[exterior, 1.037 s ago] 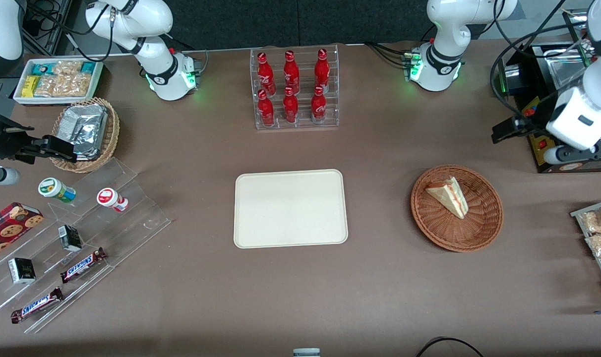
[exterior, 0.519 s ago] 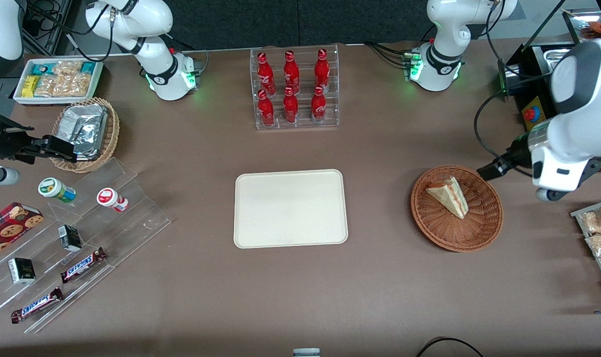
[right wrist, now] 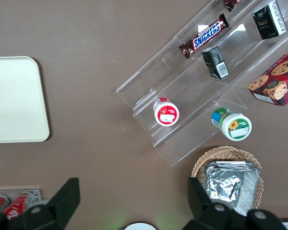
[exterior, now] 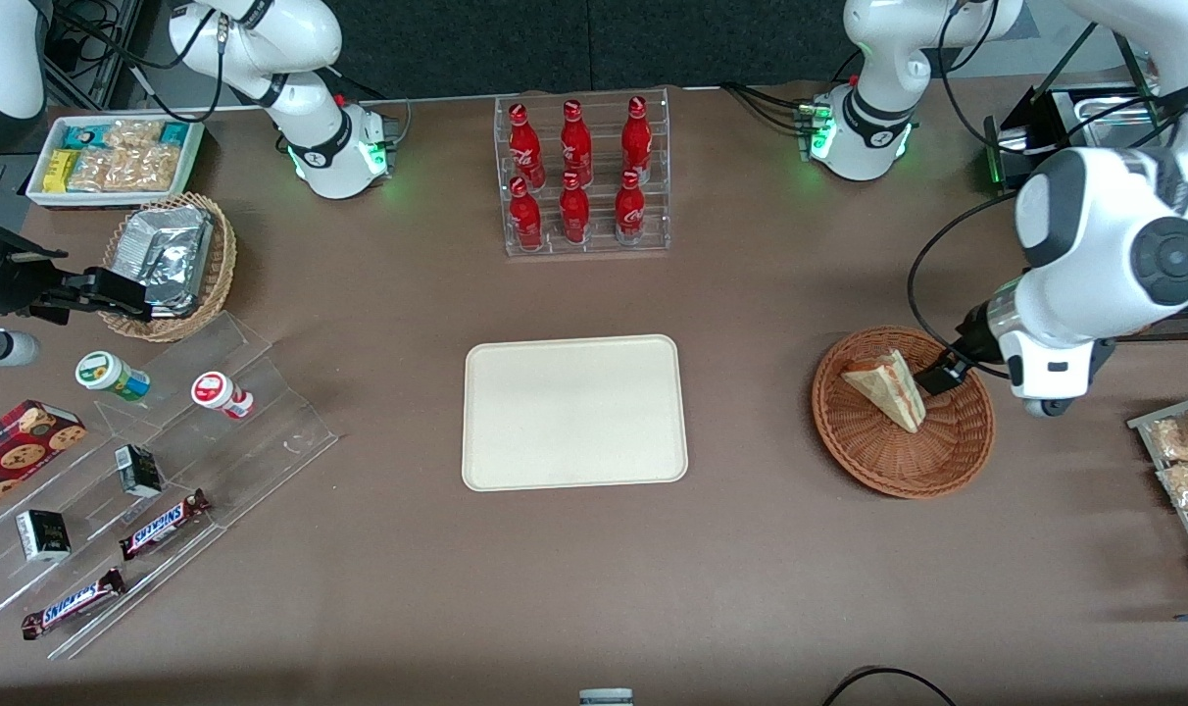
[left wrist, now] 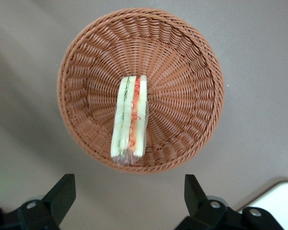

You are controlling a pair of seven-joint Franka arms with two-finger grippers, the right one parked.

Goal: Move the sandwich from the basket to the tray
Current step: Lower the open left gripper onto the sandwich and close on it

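Note:
The sandwich point(exterior: 885, 385), a white wedge with red and green filling, lies in the reddish-brown wicker basket point(exterior: 957, 451) toward the working arm's end of the table. My left gripper point(exterior: 937, 378) hovers over the basket's rim, right beside the sandwich. In the left wrist view the sandwich point(left wrist: 130, 120) shows its cut edge inside the basket point(left wrist: 192, 72). The gripper point(left wrist: 128, 196) is open, its two black fingers point(left wrist: 62, 194) wide apart with only bare table between them. The cream tray point(exterior: 574, 412) sits at the table's middle with nothing on it; one corner of the tray point(left wrist: 281, 201) shows in the wrist view.
A clear rack of red bottles point(exterior: 581, 176) stands farther from the front camera than the tray. A wire rack of snack packets point(exterior: 1187, 471) lies at the working arm's end. An acrylic stepped stand point(exterior: 163, 490) and a tan basket of foil packets point(exterior: 170, 260) are toward the parked arm's end.
The left arm has come down toward the basket, bringing the gripper lower over its rim beside the sandwich. The sandwich has not moved.

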